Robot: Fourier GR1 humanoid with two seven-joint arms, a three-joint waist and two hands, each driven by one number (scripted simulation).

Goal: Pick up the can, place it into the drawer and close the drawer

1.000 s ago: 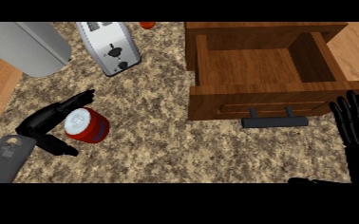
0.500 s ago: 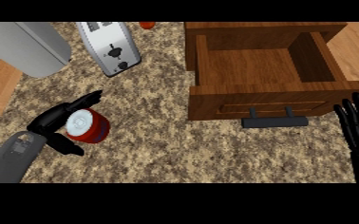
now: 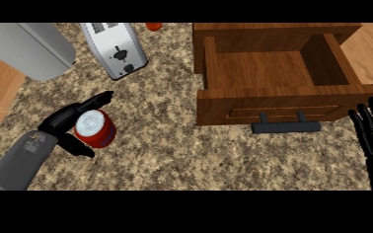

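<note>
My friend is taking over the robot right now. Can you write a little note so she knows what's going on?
Left hand: open, fingers and thumb either side of the red can, which stands on the counter, left side.
Right hand: open, resting at the right edge beside the drawer front.
Drawer: pulled open, nothing showing inside, black handle facing the robot.
Done: hand set around the can.
Left: lift the can, carry it right, set it in the drawer, push the drawer shut.
</note>
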